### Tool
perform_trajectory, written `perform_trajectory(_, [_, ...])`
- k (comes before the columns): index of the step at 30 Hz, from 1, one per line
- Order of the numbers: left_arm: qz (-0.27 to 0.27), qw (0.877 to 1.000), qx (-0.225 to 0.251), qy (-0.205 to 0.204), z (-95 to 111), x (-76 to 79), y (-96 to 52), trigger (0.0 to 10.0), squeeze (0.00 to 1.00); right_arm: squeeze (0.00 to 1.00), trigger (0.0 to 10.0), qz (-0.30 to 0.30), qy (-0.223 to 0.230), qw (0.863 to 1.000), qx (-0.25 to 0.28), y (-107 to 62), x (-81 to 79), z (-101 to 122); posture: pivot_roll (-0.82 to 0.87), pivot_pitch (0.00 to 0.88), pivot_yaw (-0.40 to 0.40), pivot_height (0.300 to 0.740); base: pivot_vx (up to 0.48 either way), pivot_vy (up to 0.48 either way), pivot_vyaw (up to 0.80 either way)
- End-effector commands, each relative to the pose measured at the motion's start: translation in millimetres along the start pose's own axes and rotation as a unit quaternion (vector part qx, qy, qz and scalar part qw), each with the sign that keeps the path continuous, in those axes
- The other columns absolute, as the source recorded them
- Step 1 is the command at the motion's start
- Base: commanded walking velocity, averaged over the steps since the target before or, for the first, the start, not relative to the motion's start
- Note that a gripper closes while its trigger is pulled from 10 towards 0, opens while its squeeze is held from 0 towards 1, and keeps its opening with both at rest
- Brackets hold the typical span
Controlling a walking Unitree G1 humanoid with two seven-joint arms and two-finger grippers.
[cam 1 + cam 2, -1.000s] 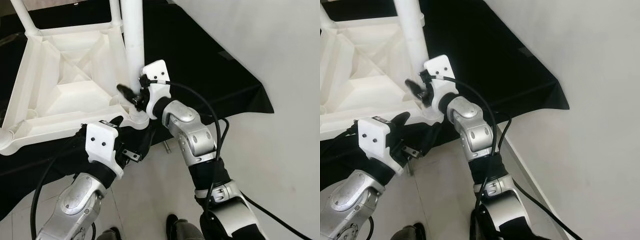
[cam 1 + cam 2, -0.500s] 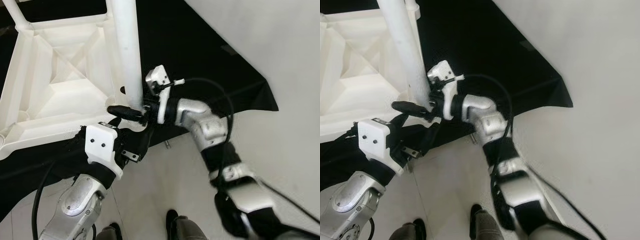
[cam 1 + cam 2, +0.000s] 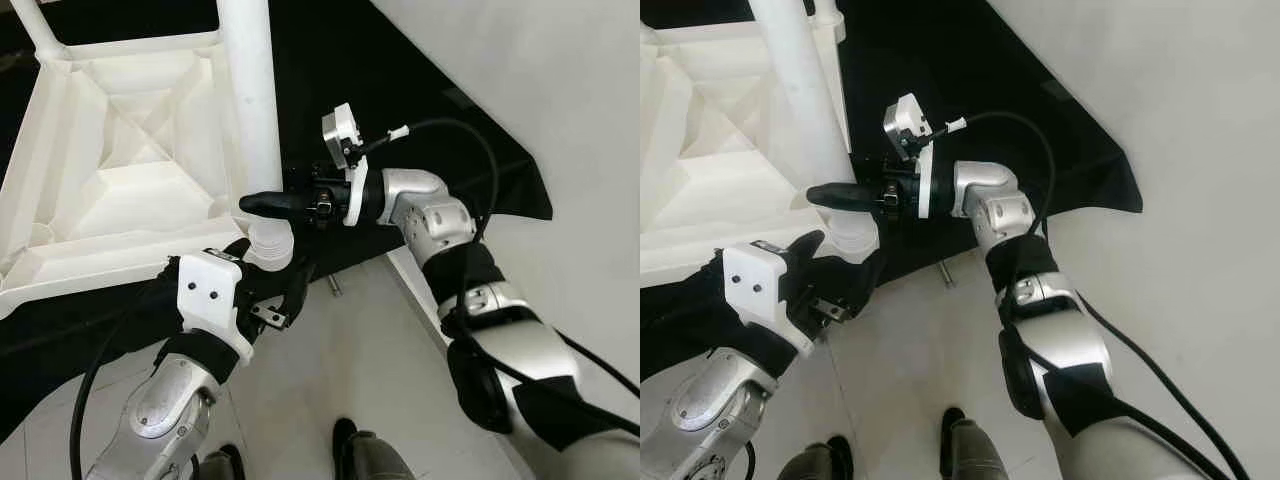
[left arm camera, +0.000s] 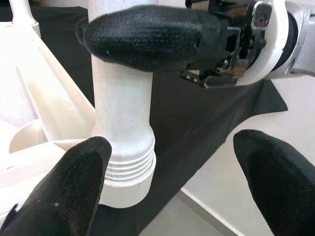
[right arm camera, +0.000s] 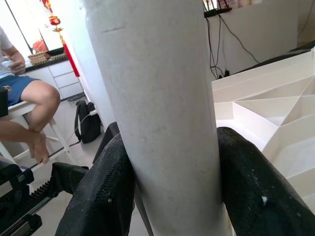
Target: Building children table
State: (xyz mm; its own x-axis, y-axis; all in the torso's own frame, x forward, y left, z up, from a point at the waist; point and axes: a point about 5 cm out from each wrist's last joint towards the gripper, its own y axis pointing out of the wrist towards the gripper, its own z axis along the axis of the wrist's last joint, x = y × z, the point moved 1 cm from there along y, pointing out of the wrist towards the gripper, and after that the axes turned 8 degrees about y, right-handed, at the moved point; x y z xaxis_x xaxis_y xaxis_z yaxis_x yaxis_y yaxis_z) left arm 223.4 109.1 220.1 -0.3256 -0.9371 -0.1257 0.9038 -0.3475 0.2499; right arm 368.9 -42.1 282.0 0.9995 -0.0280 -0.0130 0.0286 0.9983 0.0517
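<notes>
Floor (image 3: 360, 380): pale tiles, partly hidden by a table with a black cloth (image 3: 400, 110) spread under the work; a white wall (image 3: 560, 90) rises beside the cloth.

Children table (image 3: 110, 190): white plastic, lying upside down on the black cloth, its ribbed underside facing up.

Table leg (image 3: 250, 110): white tube, standing upright in the corner socket of the children table nearest the robot; threaded collar visible at its base.

Person (image 5: 24, 98): seated on a stool beyond the table leg, seen in the right wrist view, bare knees showing.

Right gripper (image 3: 270, 204): arm bent at the elbow, forearm level, reaching sideways to the table leg just above the socket; jaws clamped on the leg, one finger on each side.

Left gripper (image 3: 270, 290): arm raised from below, wrist just under the socket; jaws spread, fingertips (image 4: 74, 187) either side of the collar, one touching it.
</notes>
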Motion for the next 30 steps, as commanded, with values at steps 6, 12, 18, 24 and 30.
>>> perform_trajectory(6, [0.006, 1.0, -0.005, 0.008, 0, 0.6, -2.3, 10.0, 0.0, 0.0, 0.0, -0.118, 0.009, 0.993, 0.014, -9.8, 13.4, -13, 0.0, 0.317, -0.076, 0.74, 0.0, 0.0, 0.0])
perform_trajectory(12, [0.022, 1.0, -0.004, 0.012, 1, -4.7, -4.4, 10.0, 0.0, 0.0, 0.0, -0.397, 0.029, 0.917, -0.02, -32.1, 7.1, -70, -0.02, 0.314, -0.086, 0.74, 0.0, 0.0, 0.0])
perform_trajectory(18, [0.028, 0.999, -0.005, 0.014, -3, -10.1, -2.2, 10.0, 0.0, 0.0, 0.0, -0.421, 0.082, 0.903, 0.005, 1.4, -31.1, -92, -0.04, 0.293, -0.066, 0.74, 0.0, 0.0, 0.0])
perform_trajectory(24, [0.034, 0.999, 0.002, 0.02, -3, -11.8, 3.5, 10.0, 0.0, 0.0, 0.0, -0.384, 0.065, 0.921, 0.016, 15.8, -24.8, -83, -0.06, 0.259, -0.08, 0.74, 0.0, 0.0, 0.0])
perform_trajectory(30, [0.042, 0.999, 0.003, 0.023, -4, -11.9, 6.3, 10.0, 0.0, 0.08, 10.0, -0.307, 0.063, 0.95, 0.017, 30.1, -37.3, -67, -0.05, 0.247, -0.08, 0.74, 0.0, 0.0, 0.0])
